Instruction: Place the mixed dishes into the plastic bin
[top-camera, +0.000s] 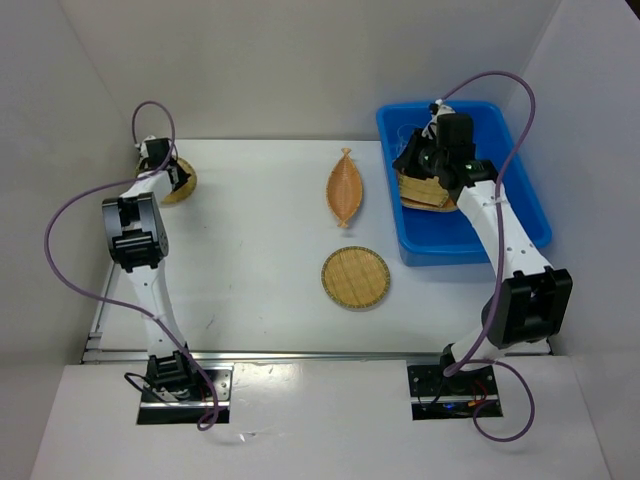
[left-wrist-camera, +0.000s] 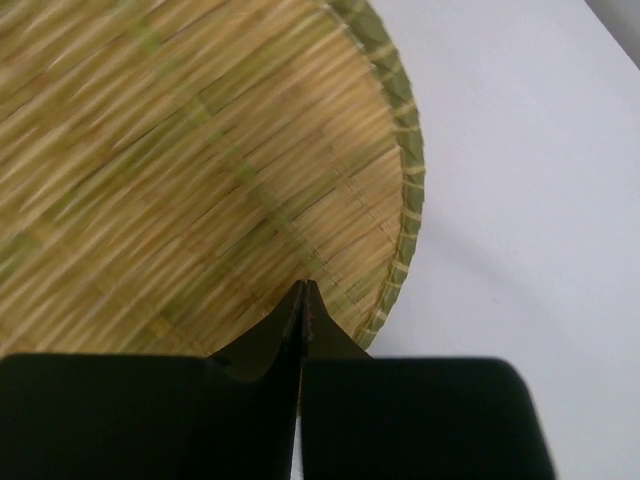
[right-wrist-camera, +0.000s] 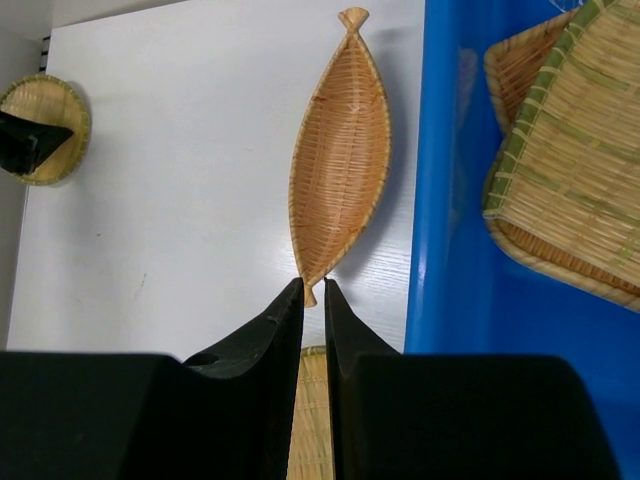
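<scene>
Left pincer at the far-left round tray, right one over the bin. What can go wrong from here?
1. The left pincer is shut, tips over the flat weave of the round tray, inside its rim; with no hold on the edge it may push the tray instead of lifting it.
2. The stacked trays in the blue bin lie offset near one wall; the leaf tray, dropped on them, might tilt or slide.
</scene>
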